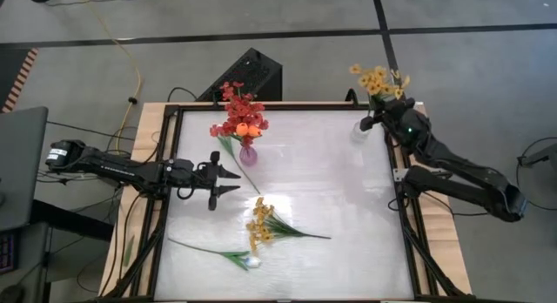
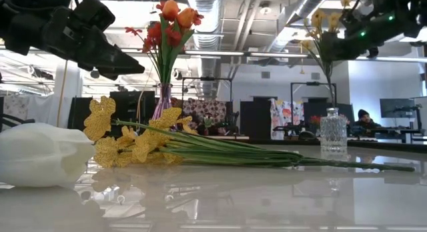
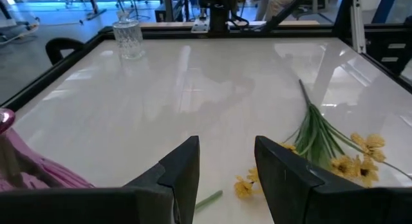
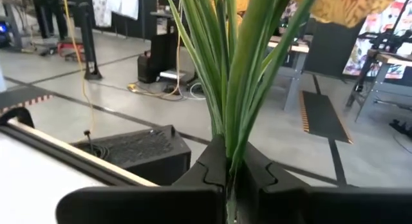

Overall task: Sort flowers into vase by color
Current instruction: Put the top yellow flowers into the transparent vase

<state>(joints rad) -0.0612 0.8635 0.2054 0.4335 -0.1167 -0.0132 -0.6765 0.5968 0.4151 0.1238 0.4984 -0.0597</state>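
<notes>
My right gripper [image 4: 228,176] is shut on a yellow blossom spray [image 1: 379,81] over the table's far right corner, above a clear glass vase [image 2: 332,132]. A purple vase [image 1: 248,155] near the far middle holds red sprays and orange tulips [image 2: 175,22] upright. A second yellow spray [image 1: 265,220] and a white tulip [image 1: 252,261] lie flat mid-table, the tulip nearer the near edge. My left gripper [image 1: 228,181] hovers open just left of the purple vase, with the lying spray [image 3: 341,159] in front of it. My right gripper pinches the spray's bundle of green stems [image 4: 226,130] between its two fingers, which come roughly level and lie across the stems. The spray stands upright with its blossoms [image 2: 320,22] above the fingers. The stem [image 2: 327,79] runs down to the clear vase's mouth; whether it is inside, I cannot tell.
A black frame [image 1: 165,164] edges the white table. A black box [image 1: 252,77] sits on the floor beyond the far edge. There is free tabletop between the two vases and to the right of the lying flowers. A person sits far off in the room [image 2: 363,119].
</notes>
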